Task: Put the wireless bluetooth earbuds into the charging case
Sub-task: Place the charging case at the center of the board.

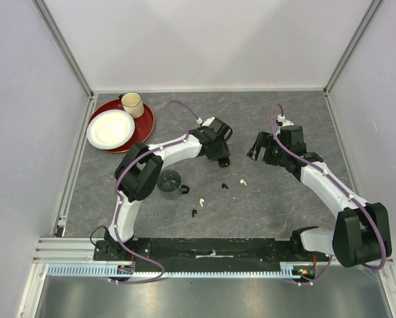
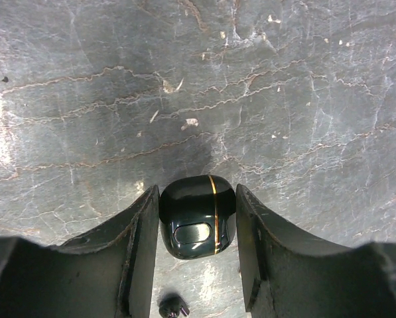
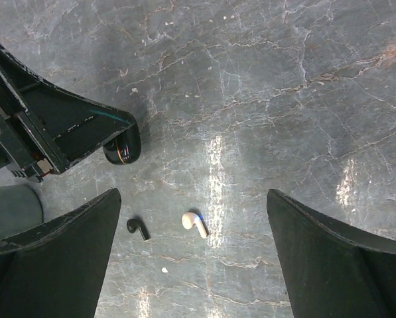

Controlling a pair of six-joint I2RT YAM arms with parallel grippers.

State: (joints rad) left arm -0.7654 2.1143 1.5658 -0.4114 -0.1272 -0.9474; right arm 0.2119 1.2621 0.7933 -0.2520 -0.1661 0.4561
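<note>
A closed black charging case (image 2: 198, 215) with a gold line sits between the fingers of my left gripper (image 2: 198, 192), low at the table. The jaws are closed against its two sides. It also shows in the right wrist view (image 3: 123, 147). A black earbud (image 2: 173, 307) lies just in front of it. In the top view my left gripper (image 1: 221, 159) is at the table's middle. Near it lie a white earbud (image 1: 243, 181), a black earbud (image 1: 225, 186), a second white earbud (image 1: 201, 202) and a second black earbud (image 1: 194, 213). My right gripper (image 1: 257, 149) is open and empty, above a white earbud (image 3: 195, 224) and a black earbud (image 3: 136, 228).
A green mug (image 1: 169, 183) stands left of the earbuds, beside the left arm. A red plate (image 1: 144, 122) at the back left carries a white plate (image 1: 110, 128) and a cream cup (image 1: 132, 104). Walls enclose the table.
</note>
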